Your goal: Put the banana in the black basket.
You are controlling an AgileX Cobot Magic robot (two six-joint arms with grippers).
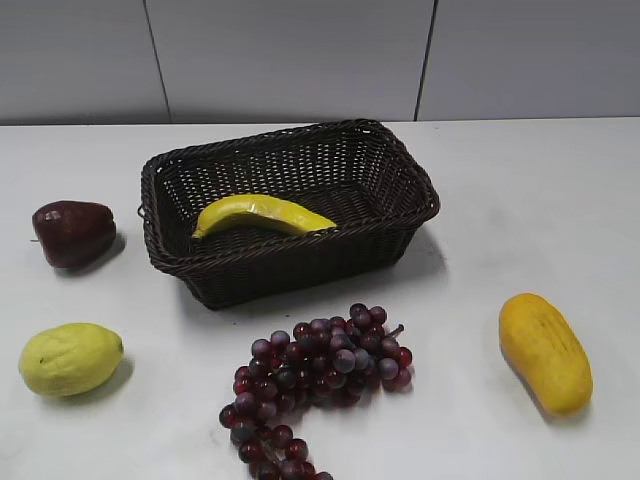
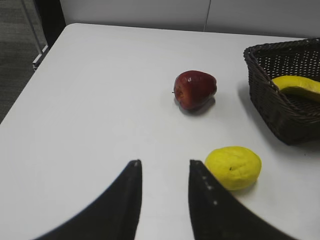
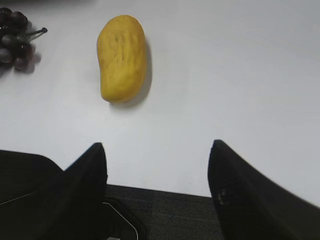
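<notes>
The banana (image 1: 262, 214) is slim, curved and bright yellow, and lies inside the black basket (image 1: 400, 170), a large dark woven wicker basket at the table's middle. In the left wrist view the banana (image 2: 299, 85) shows in the basket (image 2: 272, 107) at the right edge. My left gripper (image 2: 164, 162) is open and empty over the bare table, left of the yellow-green fruit. My right gripper (image 3: 157, 145) is open and empty at the table's front edge. Neither gripper shows in the exterior view.
A dark red apple (image 1: 73, 232) sits left of the basket and a yellow-green lemon-like fruit (image 1: 71, 358) lies in front of it. Purple grapes (image 1: 315, 375) lie before the basket. A fat orange-yellow oblong fruit (image 1: 545, 351) lies at the right.
</notes>
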